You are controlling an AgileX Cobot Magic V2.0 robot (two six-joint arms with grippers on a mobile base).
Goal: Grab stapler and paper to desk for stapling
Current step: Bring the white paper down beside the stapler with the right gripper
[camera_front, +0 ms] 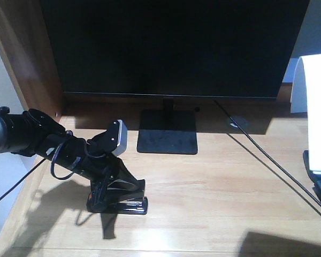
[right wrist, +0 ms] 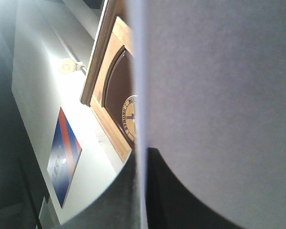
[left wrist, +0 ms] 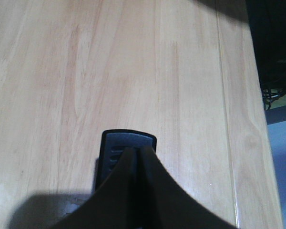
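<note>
1. Below the monitor (camera_front: pixel 171 48), the desk (camera_front: pixel 230 187) is the place where both things must arrive. Its light wood in front of the monitor gives a flat support for stapling.
2. To the right of the monitor, the paper (camera_front: pixel 316 107) stands upright, off the wood and not yet laid down. In the right wrist view the right gripper (right wrist: pixel 144 164) is clenched on the lower edge of the sheet. I judge this keeps the thin sheet straight, so that it does not fold.
3. In front of the monitor, toward its left side, the left gripper (camera_front: pixel 109 184) is closed around the stapler (camera_front: pixel 120 205), which lies flat on the desk. The grip seems only to steady it before a release.
</note>
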